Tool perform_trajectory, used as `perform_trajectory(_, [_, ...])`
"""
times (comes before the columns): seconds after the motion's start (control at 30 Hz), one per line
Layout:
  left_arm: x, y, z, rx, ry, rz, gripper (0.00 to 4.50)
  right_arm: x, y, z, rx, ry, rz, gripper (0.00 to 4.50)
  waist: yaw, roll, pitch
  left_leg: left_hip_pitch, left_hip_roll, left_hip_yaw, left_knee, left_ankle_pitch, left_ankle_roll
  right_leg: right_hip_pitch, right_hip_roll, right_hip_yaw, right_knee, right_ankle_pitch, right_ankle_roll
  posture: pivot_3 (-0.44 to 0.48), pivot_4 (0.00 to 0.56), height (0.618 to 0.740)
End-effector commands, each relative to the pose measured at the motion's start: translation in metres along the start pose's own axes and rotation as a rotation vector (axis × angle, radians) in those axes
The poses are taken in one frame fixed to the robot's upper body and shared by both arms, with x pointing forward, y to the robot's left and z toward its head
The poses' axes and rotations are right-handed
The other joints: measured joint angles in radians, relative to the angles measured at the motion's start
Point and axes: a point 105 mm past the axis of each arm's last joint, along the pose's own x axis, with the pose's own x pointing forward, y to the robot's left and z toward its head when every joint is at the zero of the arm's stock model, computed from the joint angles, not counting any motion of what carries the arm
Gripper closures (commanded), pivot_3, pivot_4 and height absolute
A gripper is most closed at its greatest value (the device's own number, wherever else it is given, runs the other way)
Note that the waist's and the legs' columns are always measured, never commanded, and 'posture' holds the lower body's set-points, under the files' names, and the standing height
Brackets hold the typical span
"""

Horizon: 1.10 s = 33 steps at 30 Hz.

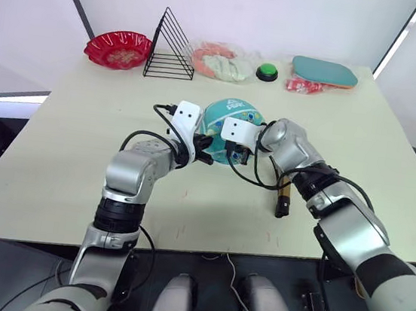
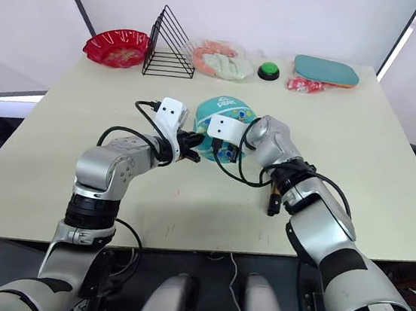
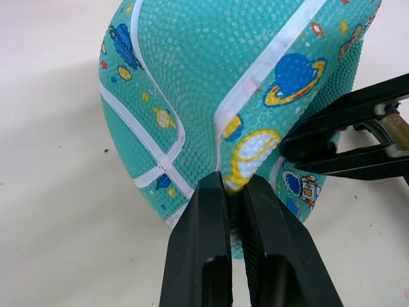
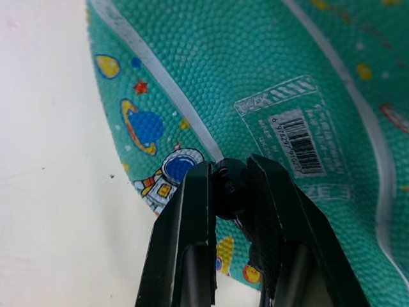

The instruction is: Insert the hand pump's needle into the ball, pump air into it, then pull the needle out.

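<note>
The teal ball (image 1: 226, 115) with white bands and cartoon prints sits mid-table, creased along one band. My left gripper (image 3: 235, 184) presses in from the ball's left side, its fingers pinched together on a low fold of the ball. At the ball's front my right gripper (image 4: 229, 167) is shut on a small black fitting (image 4: 231, 187) held against the ball near the barcode label (image 4: 299, 137). The needle itself is hidden. The gold hand pump (image 1: 284, 194) lies on the table under my right forearm, and its black hose (image 1: 259, 180) loops back toward the ball.
Along the table's far edge stand a red bowl (image 1: 118, 48), a black wire rack (image 1: 172, 49), a clear bag of items (image 1: 219, 63), a green button (image 1: 267, 72), a red-and-white packet (image 1: 305, 85) and a teal paddle (image 1: 325, 70).
</note>
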Motion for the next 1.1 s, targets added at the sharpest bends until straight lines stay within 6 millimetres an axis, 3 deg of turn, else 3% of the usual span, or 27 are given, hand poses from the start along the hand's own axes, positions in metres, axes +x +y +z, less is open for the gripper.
perform_trajectory(0.03, [-0.001,-0.016,0.0,-0.002,0.002,-0.081,4.5,0.023,0.033,-0.057,0.094,0.176,0.059,4.23,-0.002,-0.001,-0.005,0.0,0.0,0.0,0.0,0.0,0.0,0.0,0.0,0.0,0.0,0.0,0.0,0.0,0.15,0.74])
perform_trajectory(0.23, [-0.002,-0.012,0.001,-0.005,0.0,-0.077,4.5,0.03,0.046,-0.076,0.111,0.231,0.073,4.23,-0.013,-0.001,-0.017,0.003,0.001,-0.001,-0.002,0.0,0.0,0.001,0.001,0.002,0.0,-0.001,-0.001,0.0,0.15,0.74])
perform_trajectory(0.33, [-0.002,-0.009,0.002,-0.002,-0.001,-0.075,4.5,0.027,0.039,-0.076,0.119,0.21,0.044,4.23,-0.014,-0.001,-0.019,0.003,0.001,-0.001,-0.003,0.0,0.0,0.001,0.001,0.002,0.0,-0.002,-0.004,0.0,0.15,0.74])
perform_trajectory(0.5, [-0.001,-0.007,0.01,0.114,-0.037,-0.106,4.5,0.012,0.008,-0.045,0.216,0.033,-0.031,4.23,-0.015,0.001,-0.017,0.003,0.001,-0.001,-0.003,0.0,0.0,0.001,0.001,0.001,0.0,-0.003,-0.004,0.0,0.15,0.74])
perform_trajectory(0.63, [0.0,0.0,0.013,0.192,-0.072,-0.14,4.5,-0.006,-0.006,-0.027,0.238,-0.053,-0.061,4.23,-0.004,0.007,-0.011,-0.001,0.0,-0.001,-0.003,0.0,0.0,-0.002,0.0,0.001,0.0,-0.002,-0.004,0.0,0.15,0.74])
perform_trajectory(0.83, [0.005,0.005,0.014,0.256,-0.038,-0.189,4.5,-0.023,-0.004,-0.015,0.205,-0.04,-0.12,4.23,0.018,0.01,-0.007,-0.019,-0.001,-0.001,-0.002,0.0,0.0,-0.018,0.0,-0.001,0.0,-0.001,-0.002,0.0,0.15,0.74])
perform_trajectory(1.1, [0.013,0.003,0.02,0.292,-0.045,-0.214,4.5,-0.023,0.007,-0.019,0.232,-0.065,-0.138,4.23,0.037,0.009,-0.006,-0.021,-0.002,0.0,-0.002,0.0,0.0,-0.019,-0.002,-0.001,-0.002,-0.001,-0.002,0.0,0.15,0.74])
